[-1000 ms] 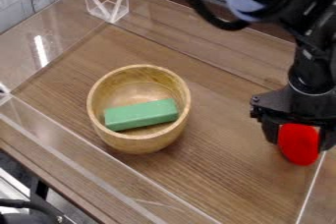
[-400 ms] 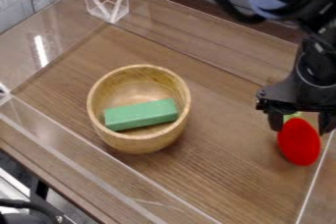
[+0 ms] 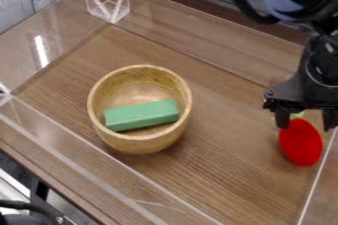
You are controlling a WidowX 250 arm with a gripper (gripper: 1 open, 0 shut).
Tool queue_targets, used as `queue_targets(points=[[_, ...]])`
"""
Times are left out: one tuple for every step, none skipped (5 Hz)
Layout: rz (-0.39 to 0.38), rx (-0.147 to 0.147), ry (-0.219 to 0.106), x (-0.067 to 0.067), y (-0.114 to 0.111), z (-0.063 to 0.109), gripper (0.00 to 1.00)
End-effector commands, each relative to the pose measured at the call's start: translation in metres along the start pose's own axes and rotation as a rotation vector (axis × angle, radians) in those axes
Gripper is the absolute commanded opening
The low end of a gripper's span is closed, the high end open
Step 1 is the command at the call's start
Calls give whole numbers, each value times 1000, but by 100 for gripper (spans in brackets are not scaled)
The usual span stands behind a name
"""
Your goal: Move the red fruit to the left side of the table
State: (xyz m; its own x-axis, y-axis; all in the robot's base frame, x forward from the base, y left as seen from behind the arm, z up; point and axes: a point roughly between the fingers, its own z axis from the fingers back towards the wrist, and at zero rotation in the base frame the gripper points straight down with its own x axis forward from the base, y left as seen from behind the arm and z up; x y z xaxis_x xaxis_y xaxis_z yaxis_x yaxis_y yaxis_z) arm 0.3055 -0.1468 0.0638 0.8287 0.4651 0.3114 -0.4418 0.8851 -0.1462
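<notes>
The red fruit (image 3: 299, 141) lies on the brown wood-grain table (image 3: 211, 185) at the far right, close to the clear wall. My gripper (image 3: 302, 116) hangs just above and behind it, pointing steeply down, its black fingers spread open on either side of the fruit's top. Nothing is held between them. The fruit's upper part and some of its green leafy cap show between the fingers.
A wooden bowl (image 3: 138, 108) holding a green rectangular block (image 3: 142, 115) sits left of centre. Low clear acrylic walls (image 3: 53, 41) border the table, with a folded clear piece (image 3: 107, 4) at the back left corner.
My gripper has shifted a little to the right and farther back, uncovering more of the red fruit. The fruit, bowl and block have stayed put.
</notes>
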Motion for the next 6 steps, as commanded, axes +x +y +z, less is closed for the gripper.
queue_targets(points=[[16,-32,-34,5,-6,11,100],[-26,-29,-25,-2,-8,-5,0],[-56,-78,-61,10,-7,17,0],[23,-80,-128,20,-6,48,0],[118,-70,-184,36,6,76,0],[142,-76,-207,59,31,103,0]])
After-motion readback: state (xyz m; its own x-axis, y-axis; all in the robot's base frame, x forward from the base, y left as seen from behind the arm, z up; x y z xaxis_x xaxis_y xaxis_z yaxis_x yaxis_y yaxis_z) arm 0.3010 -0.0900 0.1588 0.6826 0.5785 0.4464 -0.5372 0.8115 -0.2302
